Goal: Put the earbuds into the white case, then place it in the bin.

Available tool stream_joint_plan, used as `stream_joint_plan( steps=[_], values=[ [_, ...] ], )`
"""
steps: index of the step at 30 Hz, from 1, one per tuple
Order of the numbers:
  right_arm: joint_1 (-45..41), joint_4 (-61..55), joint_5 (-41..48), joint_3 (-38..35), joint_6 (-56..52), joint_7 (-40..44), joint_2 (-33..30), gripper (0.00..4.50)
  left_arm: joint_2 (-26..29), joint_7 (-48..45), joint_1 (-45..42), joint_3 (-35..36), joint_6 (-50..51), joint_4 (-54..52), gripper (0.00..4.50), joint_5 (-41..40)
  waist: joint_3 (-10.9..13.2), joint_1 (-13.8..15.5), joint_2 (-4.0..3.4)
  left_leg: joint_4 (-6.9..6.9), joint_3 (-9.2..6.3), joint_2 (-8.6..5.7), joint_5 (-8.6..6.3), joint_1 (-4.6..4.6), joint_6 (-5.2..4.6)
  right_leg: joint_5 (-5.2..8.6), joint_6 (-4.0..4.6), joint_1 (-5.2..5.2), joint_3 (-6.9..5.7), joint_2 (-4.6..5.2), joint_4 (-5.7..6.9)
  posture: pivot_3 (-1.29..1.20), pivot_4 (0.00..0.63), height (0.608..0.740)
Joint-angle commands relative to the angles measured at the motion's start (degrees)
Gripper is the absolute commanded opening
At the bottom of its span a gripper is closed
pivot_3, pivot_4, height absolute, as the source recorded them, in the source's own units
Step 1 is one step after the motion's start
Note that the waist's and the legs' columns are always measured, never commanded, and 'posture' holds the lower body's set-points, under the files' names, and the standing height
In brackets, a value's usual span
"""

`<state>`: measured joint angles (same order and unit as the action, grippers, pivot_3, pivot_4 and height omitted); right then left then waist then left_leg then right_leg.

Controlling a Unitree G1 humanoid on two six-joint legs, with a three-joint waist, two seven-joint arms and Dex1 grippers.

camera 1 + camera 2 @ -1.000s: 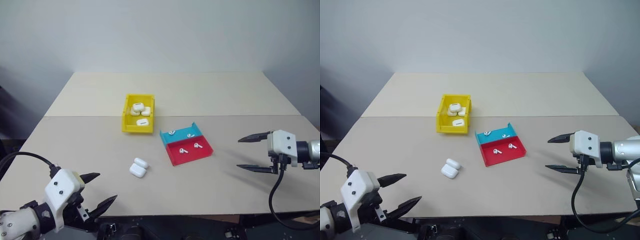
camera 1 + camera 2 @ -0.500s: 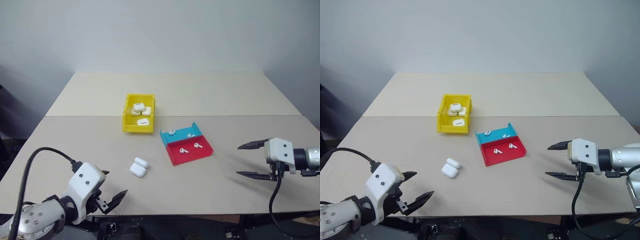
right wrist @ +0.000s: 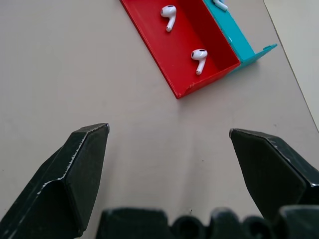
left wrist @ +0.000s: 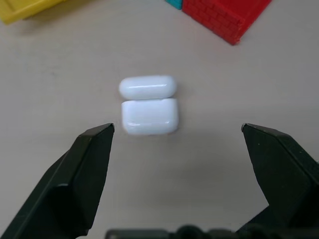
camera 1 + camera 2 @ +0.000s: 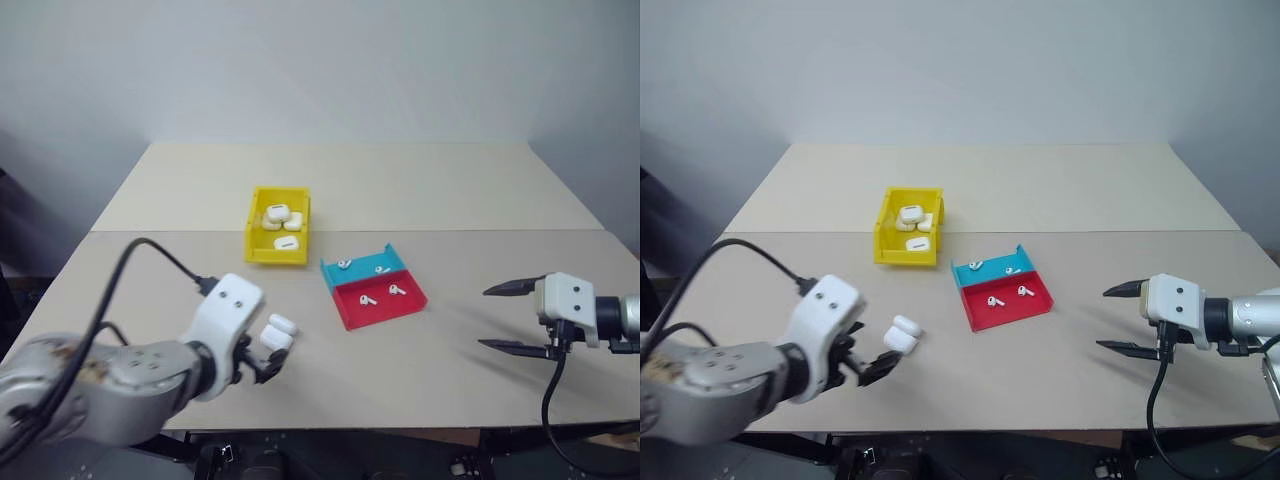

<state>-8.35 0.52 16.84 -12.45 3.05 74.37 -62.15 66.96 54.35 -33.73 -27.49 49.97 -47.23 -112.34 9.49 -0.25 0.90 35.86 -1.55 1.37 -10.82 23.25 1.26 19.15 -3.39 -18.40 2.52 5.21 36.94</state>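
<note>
Case (image 4: pixel 149 110) — clear table (image 4: pixel 239 79) around

No text, label, brand, number or sign can be read anywhere; the white case (image 4: pixel 148 108) has a plain glossy surface; the cases lying in the yellow bin (image 5: pixel 256 243) carry small dark marks, too small to read; the red and teal tray (image 3: pixel 168 60) has a brick-patterned red outer wall with no print.

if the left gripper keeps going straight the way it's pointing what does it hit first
Most likely the open white case lying on the table: it sits left of centre between the open left gripper's fingers, just ahead, nothing between. Exact depth is unclear.
</note>
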Motion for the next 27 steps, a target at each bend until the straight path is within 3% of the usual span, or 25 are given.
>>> stream_joint_plan(
  steps=[1, 6, 11, 27],
  values=[
    [-1.2, -0.9, 0.5, -1.6, -1.3, 0.3, -2.1, 4.5, -5.0, 10.8, -6.1, -8.4, 0.7, 3.5, 4.46, -0.7, 0.1, 0.1, 0.09, 0.06, 0.0, -0.04, 0.0, 0.02, 0.0, -0.02, -0.04, 0.0, 0.03, 0.03, -0.01, 0.0, 0.15, 0.74],
    [-1.7, -0.7, 1.0, -1.8, -2.1, 2.1, -4.2, 4.5, -9.0, 20.0, -11.0, -15.5, 0.6, 5.8, 4.46, -0.7, 0.1, 0.3, 0.11, 0.14, 0.01, -0.14, 0.03, 0.04, 0.06, -0.05, -0.1, 0.02, 0.1, 0.1, -0.07, 0.0, 0.15, 0.74],
    [-1.9, -0.5, 1.4, -2.2, -3.3, 3.0, -5.2, 4.5, -10.8, 25.8, -12.2, -18.3, 1.1, 8.6, 4.46, -0.7, 0.1, 0.6, 0.11, 0.16, 0.0, -0.16, 0.08, 0.03, 0.14, -0.05, -0.1, 0.04, 0.09, 0.1, -0.06, 0.0, 0.15, 0.74],
    [4.0, -3.2, 1.0, -7.7, -4.6, 2.1, -5.8, 4.5, -18.3, 23.4, -13.8, -16.2, 7.0, 19.6, 4.46, -0.4, 0.1, 0.9, 0.12, 0.19, -0.03, -0.3, 0.1, 0.04, 0.17, -0.04, -0.14, 0.08, 0.07, 0.23, -0.07, 0.0, 0.15, 0.74]
  ],
)
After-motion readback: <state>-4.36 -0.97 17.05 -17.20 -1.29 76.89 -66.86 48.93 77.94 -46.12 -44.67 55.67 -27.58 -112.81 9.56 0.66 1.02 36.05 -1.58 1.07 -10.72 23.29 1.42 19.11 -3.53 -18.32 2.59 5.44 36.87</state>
